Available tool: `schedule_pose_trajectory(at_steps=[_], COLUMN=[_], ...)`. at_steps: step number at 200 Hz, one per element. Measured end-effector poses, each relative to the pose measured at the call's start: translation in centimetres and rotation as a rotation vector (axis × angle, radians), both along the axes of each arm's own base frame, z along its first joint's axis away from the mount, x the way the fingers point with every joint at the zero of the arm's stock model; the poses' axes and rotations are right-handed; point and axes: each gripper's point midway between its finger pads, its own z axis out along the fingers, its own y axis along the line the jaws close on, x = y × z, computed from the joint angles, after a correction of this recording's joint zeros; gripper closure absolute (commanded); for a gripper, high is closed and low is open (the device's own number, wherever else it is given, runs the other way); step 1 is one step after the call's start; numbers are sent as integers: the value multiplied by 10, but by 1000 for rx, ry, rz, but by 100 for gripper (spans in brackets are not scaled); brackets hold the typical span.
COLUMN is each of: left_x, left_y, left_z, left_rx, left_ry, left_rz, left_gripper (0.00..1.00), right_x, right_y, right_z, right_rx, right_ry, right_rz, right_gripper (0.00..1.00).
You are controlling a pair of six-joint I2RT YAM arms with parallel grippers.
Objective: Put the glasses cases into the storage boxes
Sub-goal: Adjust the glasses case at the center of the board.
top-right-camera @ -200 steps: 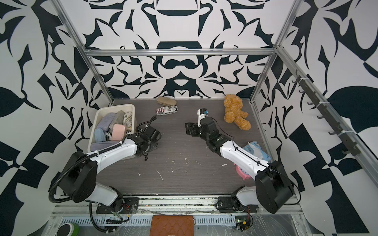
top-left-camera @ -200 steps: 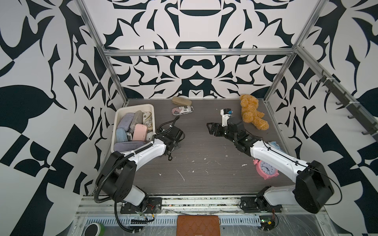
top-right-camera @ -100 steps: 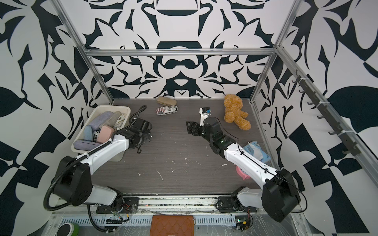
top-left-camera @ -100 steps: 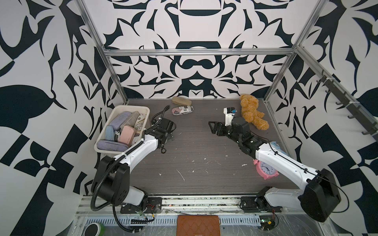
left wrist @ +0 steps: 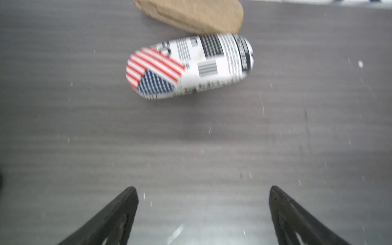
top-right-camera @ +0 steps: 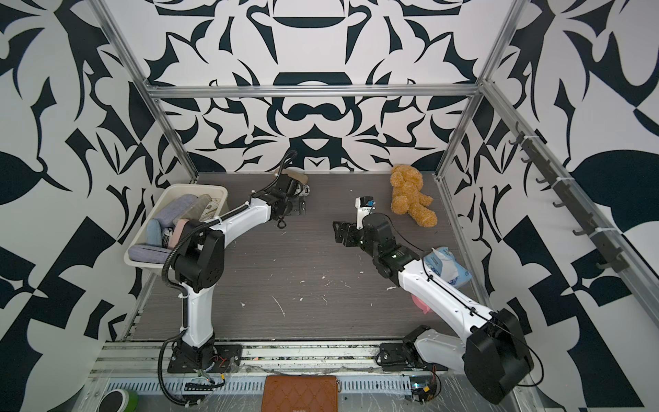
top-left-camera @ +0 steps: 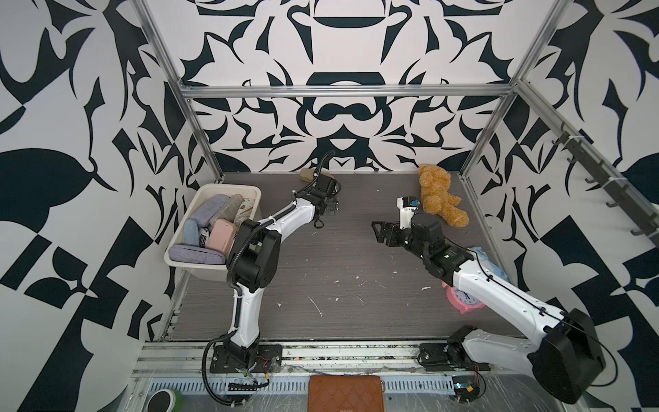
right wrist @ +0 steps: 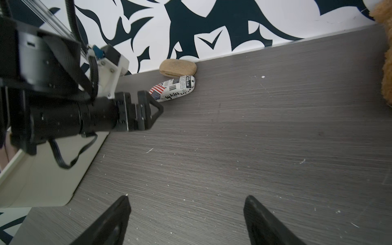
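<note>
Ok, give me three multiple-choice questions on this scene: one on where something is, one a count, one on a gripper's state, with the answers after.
1. Where on the table is the flag case?
A: front edge. B: by the back wall, beside the tan case. C: centre, alone.
2. How many cases lie outside the tub?
A: none. B: two. C: five.
3. The left gripper is:
A: shut on the flag case. B: shut, empty. C: open, empty.

Answers:
1 B, both wrist views show it next to the tan case at the wall.
2 B, only those two lie on the table.
3 C, its jaws stand wide apart, short of the flag case.
</note>
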Motion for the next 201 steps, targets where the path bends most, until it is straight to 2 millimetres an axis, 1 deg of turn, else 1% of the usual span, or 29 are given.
schedule_pose_trajectory(at_steps=[21,47,60,77,108,126,148,163,177,201], left_x=[31,61,72,83,107,120,130,134,132,122], left_y=[11,20,20,14,8,11,16,17,17,16], left_z=[-3,-11,-16,-19,-15,-15,-22,-30,-38,-48], left_rx=[-33,-53,-55,-67,-122,-152,-179,-193,-201,-217], left_ry=[-26,-46,-50,-58,-79,-83,-62,-34,-5,47], left_rz=[-3,-25,-43,-71,-84,-73,-63,-68,-74,-91], left_gripper=[1,1,1,1,1,1,1,1,1,1], right_x=[-1,-2,-2,-2,-4,-4,-5,-5,-5,-5], right_y=[-7,-11,-11,-11,-11,-11,-11,-11,-11,-11], right_z=[-8,-15,-15,-16,-22,-23,-23,-23,-23,-23], right_rx=[-13,-23,-23,-21,-23,-23,-22,-21,-20,-20], right_ry=[9,22,22,23,34,36,37,38,38,38], right_rz=[-12,-20,-20,-17,-11,-10,-7,-7,-5,-5], right_gripper=[12,12,12,12,12,12,12,12,12,12])
